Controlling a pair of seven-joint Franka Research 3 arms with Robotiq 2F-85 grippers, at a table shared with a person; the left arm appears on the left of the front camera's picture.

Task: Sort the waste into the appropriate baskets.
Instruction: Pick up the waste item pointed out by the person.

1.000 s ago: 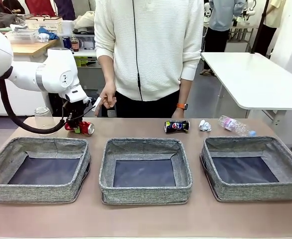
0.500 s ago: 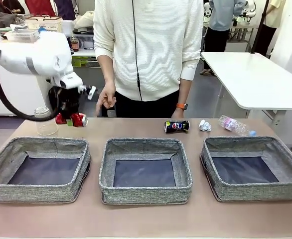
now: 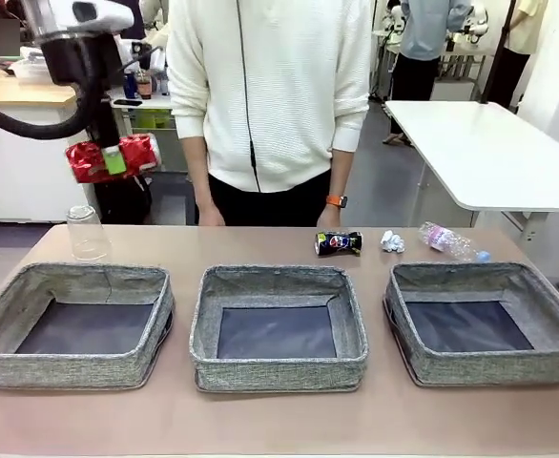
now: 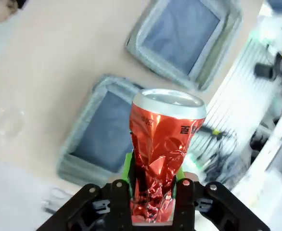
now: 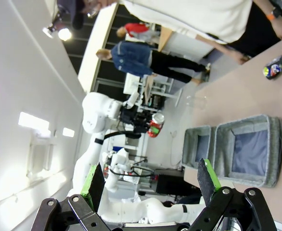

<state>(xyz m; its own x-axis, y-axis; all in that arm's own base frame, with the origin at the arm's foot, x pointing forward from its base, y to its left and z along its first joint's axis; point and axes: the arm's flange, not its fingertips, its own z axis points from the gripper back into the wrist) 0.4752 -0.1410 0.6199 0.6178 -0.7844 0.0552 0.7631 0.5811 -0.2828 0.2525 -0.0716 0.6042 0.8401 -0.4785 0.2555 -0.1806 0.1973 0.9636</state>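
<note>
My left gripper (image 3: pixel 113 162) is shut on the crushed red can (image 3: pixel 111 158), held high above the table's far left, over the clear plastic cup (image 3: pixel 88 234). In the left wrist view the red can (image 4: pixel 164 144) stands upright between the green pads, with two baskets (image 4: pixel 76 139) far below. The crushed dark-blue can (image 3: pixel 339 242), the paper wad (image 3: pixel 392 240) and the bottle (image 3: pixel 450 240) lie along the far edge. Three grey baskets stand in a row: left (image 3: pixel 70 367), middle (image 3: pixel 278 367), right (image 3: pixel 489 364). My right gripper (image 5: pixel 150 183) is open, well away from the table.
A person in a white sweater (image 3: pixel 270 86) stands at the far side with hands hanging near the table edge. A white table (image 3: pixel 489 153) stands beyond on the right. Bare tabletop lies in front of the baskets.
My left arm has lifted the red can from just above the table up and to the left, now high over the cup. The person's hand has dropped from the can's side.
</note>
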